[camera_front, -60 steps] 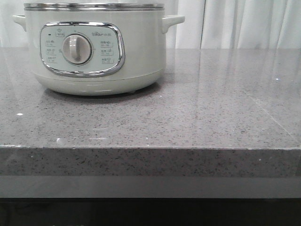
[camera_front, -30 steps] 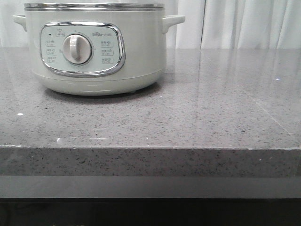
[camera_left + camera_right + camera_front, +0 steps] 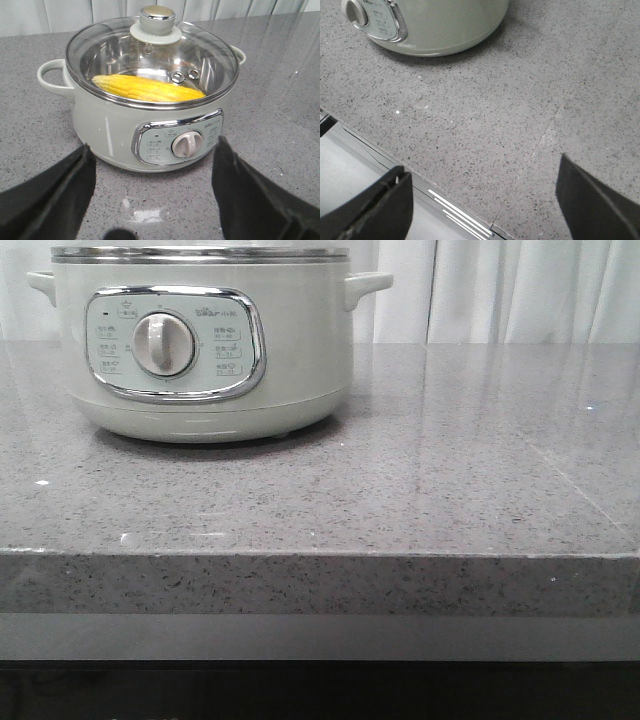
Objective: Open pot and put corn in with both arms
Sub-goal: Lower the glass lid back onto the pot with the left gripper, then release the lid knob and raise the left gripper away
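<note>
Pot (image 3: pixel 115 135): glossy cream body, chrome-trimmed panel, polished steel inside. Lid (image 3: pixel 150 60): clear glass. Countertop (image 3: pixel 400 480): speckled grey stone, polished, reflective.

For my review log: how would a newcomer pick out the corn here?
Find the cream-green pot on the grey stone counter. Look through its glass lid: the corn lies inside on the steel bottom, the only bright yellow thing in view.

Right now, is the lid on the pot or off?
On. The glass lid sits flat on the pot, its knob upright, and the corn lies inside beneath it.
</note>
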`<state>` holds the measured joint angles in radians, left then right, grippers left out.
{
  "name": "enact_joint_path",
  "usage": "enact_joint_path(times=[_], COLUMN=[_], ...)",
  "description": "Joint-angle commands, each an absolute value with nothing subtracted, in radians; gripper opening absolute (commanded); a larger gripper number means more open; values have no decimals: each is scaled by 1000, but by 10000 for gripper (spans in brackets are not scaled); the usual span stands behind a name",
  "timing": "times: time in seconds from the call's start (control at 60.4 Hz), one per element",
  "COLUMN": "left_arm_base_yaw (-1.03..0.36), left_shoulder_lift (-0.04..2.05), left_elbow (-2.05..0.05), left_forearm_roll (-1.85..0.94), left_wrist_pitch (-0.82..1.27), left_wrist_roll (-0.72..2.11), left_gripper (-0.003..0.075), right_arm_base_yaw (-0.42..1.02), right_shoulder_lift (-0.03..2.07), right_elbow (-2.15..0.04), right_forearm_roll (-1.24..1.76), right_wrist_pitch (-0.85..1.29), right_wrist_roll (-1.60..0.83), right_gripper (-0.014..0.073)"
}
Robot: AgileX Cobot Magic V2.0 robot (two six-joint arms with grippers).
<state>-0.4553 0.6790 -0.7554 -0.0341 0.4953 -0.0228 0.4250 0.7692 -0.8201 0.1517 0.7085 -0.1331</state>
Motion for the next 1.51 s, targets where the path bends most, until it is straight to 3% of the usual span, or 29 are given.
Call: enact_joint_path(times=[0.0, 0.596, 0.861, 1.01, 1.159, 1.308, 1.407, 1.49], left_arm_base_yaw=[-453, -453, -453, -453, -453, -453, -453, -453], left_shoulder_lift=[675, 675, 675, 675, 675, 675, 675, 675], left_elbow=[-781, -781, -781, -781, -781, -781, -781, -781], left_forearm_roll=[-46, -46, -46, -46, -46, -46, -46, -46], left_wrist_pitch=[410, 410, 418, 418, 418, 418, 418, 418], left_wrist_roll=[-25, -25, -25, -25, -25, -25, -25, -25], left_gripper=[491, 485, 288, 162, 62, -1, -20, -20], right_arm_base_yaw=[418, 418, 418, 418, 418, 418, 418, 418], right_shoulder_lift=[763, 767, 767, 767, 767, 767, 767, 767], right_elbow=[-846, -846, -846, -846, -846, -846, -846, -846], right_forearm_roll=[163, 164, 164, 164, 164, 164, 164, 164], right_wrist_pitch=[639, 639, 636, 639, 639, 638, 638, 637], right_wrist_roll=[-137, -137, -137, -137, -137, -137, -137, -137], right_gripper=[601, 601, 590, 448, 201, 20, -62, -67])
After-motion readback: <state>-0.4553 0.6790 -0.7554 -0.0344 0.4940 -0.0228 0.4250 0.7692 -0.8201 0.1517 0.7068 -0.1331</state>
